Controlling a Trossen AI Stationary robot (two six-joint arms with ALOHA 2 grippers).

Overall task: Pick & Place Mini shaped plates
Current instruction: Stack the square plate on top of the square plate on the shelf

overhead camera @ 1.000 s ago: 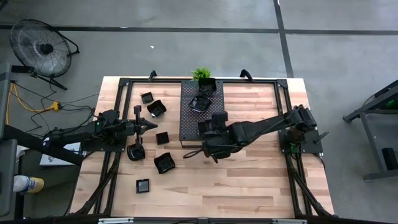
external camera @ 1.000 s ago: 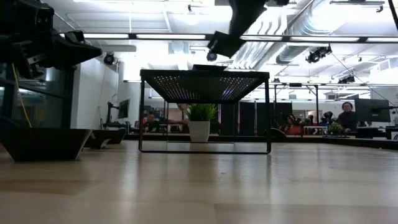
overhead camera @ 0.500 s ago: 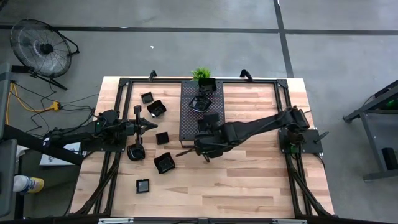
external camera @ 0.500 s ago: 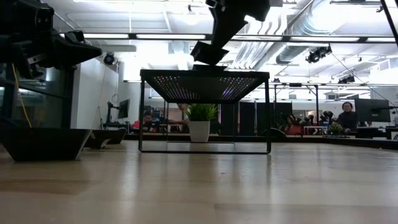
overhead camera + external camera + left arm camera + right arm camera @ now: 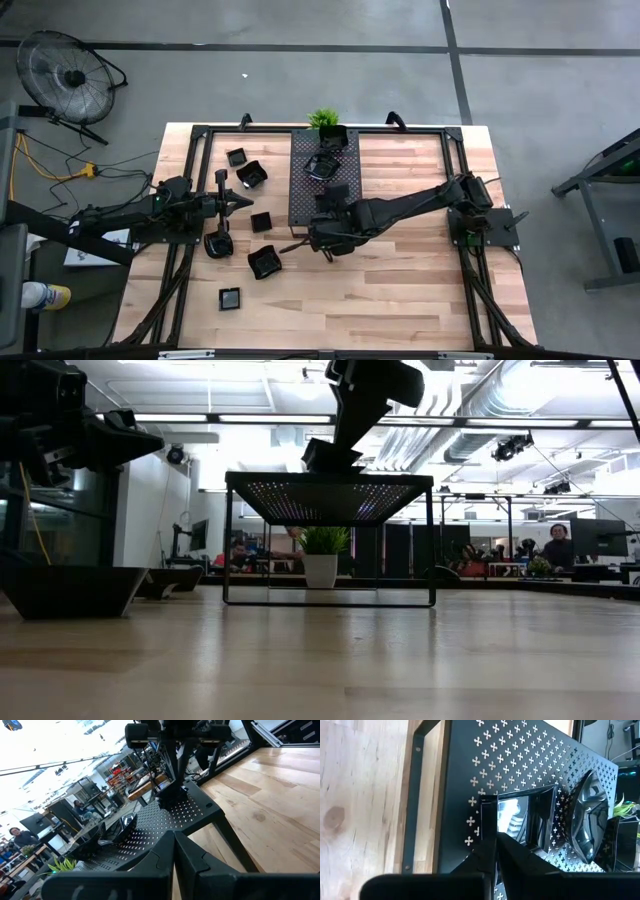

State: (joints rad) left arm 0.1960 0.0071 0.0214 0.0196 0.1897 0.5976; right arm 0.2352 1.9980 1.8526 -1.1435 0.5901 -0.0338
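A raised black perforated tray (image 5: 303, 205) stands mid-table. On it lies a square glossy plate (image 5: 338, 192), with my right gripper (image 5: 496, 845) shut on its rim. Farther back on the tray sit a wavy-rimmed plate (image 5: 322, 164) and another plate (image 5: 334, 137) beside the green plant (image 5: 323, 118). Several more black plates lie on the wood left of the tray, among them a plate (image 5: 251, 174) and a plate (image 5: 264, 262). My left gripper (image 5: 174, 847) is shut and level at the table's left, touching nothing. My right gripper pinches the square plate's near rim (image 5: 489, 812) between its two fingers. The fingers come slanting down from the table's right side. The plate rests right way up on the tray's perforated top (image 5: 330, 457).
The tray (image 5: 330, 495) stands on thin legs, with open space beneath it. Black frame rails run along the table's left and right sides. A floor fan (image 5: 68, 75) stands beyond the far left corner. People sit in the room behind the table.
My right gripper has carried the square plate toward the table's left edge and down. The plate hung clear above the tray's right part a second ago; it now rests on the tray top. The left arm has kept still.
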